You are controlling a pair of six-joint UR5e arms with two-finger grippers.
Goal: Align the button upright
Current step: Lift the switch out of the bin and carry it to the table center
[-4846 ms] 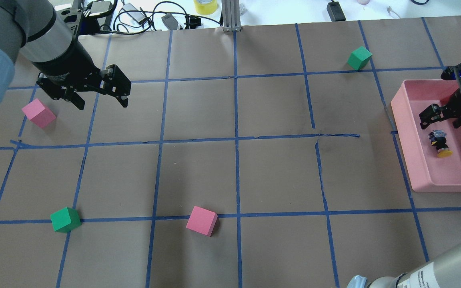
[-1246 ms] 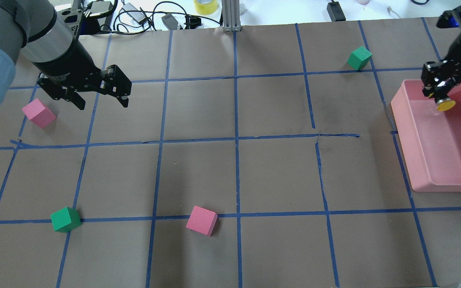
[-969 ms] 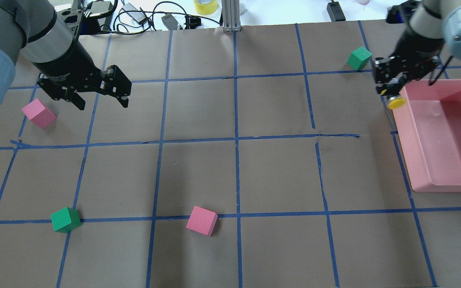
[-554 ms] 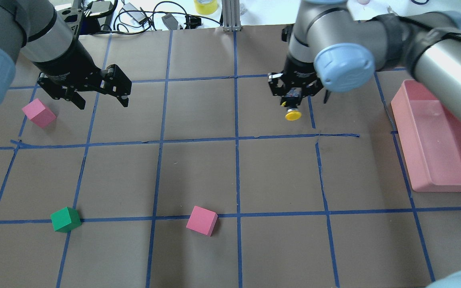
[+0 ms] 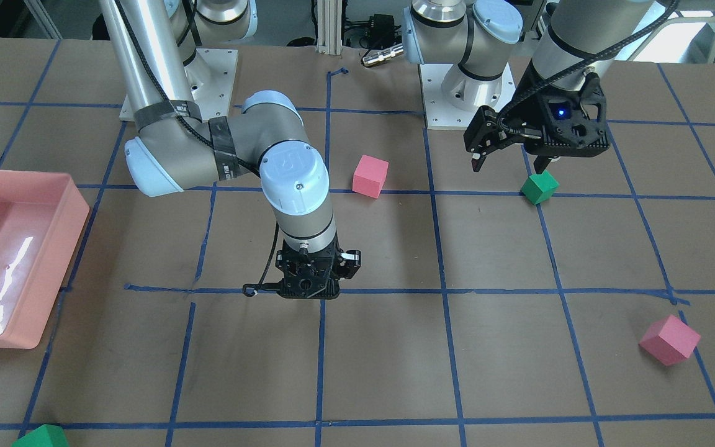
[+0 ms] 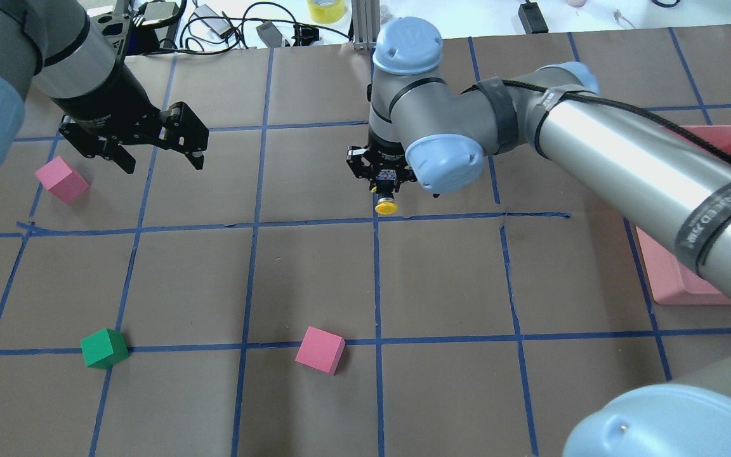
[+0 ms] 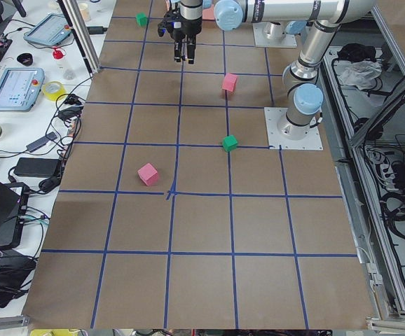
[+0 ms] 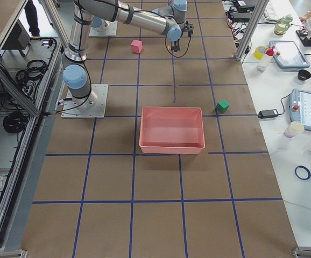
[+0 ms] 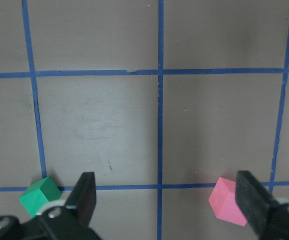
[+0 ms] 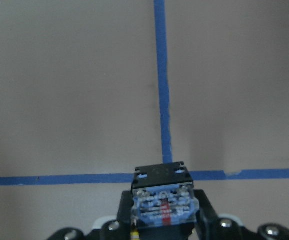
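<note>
My right gripper [image 6: 383, 188] is shut on the button over the middle of the table, near a crossing of blue tape lines. The button's yellow cap [image 6: 386, 207] sticks out past the fingertips, towards the table. In the right wrist view its black body and clear, silvery base [image 10: 162, 207] face the camera between the fingers. In the front-facing view the right gripper [image 5: 308, 290] points down and hides the button. My left gripper [image 6: 161, 164] is open and empty, hovering at the back left; it also shows in the left wrist view [image 9: 167, 200] and the front-facing view [image 5: 509, 162].
A pink tray [image 6: 676, 285] stands at the right edge, partly behind my right arm; it shows whole in the exterior right view [image 8: 171, 129]. A pink cube [image 6: 61, 179] lies beside the left gripper. A green cube [image 6: 104, 348] and another pink cube [image 6: 320, 350] lie near the front.
My right gripper took the button out of the pink tray, lifted it and carried it left to the table's middle. The left arm has not moved.
</note>
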